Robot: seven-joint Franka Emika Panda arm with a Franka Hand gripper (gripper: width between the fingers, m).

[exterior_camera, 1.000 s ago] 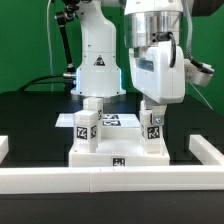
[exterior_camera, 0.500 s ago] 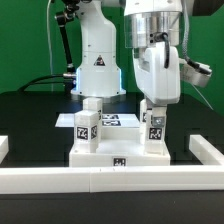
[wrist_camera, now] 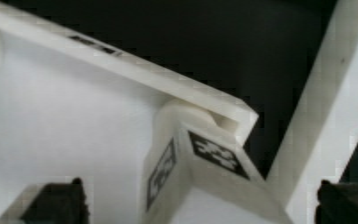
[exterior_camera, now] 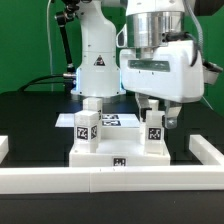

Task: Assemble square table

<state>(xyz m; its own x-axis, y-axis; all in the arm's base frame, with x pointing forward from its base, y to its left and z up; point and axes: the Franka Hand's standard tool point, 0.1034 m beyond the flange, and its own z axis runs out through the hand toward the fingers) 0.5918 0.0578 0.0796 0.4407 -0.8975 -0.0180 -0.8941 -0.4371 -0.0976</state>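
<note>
My gripper [exterior_camera: 156, 112] hangs just above the leg [exterior_camera: 155, 128] on the exterior view's right, jaws spread wide and holding nothing. In the wrist view both fingertips [wrist_camera: 55, 196] stand well clear on either side of that leg [wrist_camera: 202, 158], with open space between each pad and the plastic.

The tabletop [exterior_camera: 120, 152], a white square slab, lies flat on the black table [exterior_camera: 35, 120] in the middle of the work area, just behind the long white border wall [exterior_camera: 110, 181]. Four legs stand upright on it: the one beneath me and a second leg [exterior_camera: 86, 126] on the exterior view's left, both at the slab's near corners, each with a tag facing the camera, and two more at the far corners. I judge the job nearly done. Four legs are in place, though I cannot tell from here how firmly any is seated. The far corners are partly hidden behind the near legs and my own arm, but both are filled. I see no loose legs lying anywhere.

The exterior view gives the whole layout: all four legs, the slab's front edge with its small tag, and the marker board [exterior_camera: 112, 120] lying behind. It shows my fingers below the wrist housing. The wrist view shows my open jaws, the leg's tagged faces, and the slab's raised rim [wrist_camera: 123, 60] at the corner, with a sliver of another leg at the left edge.
</note>
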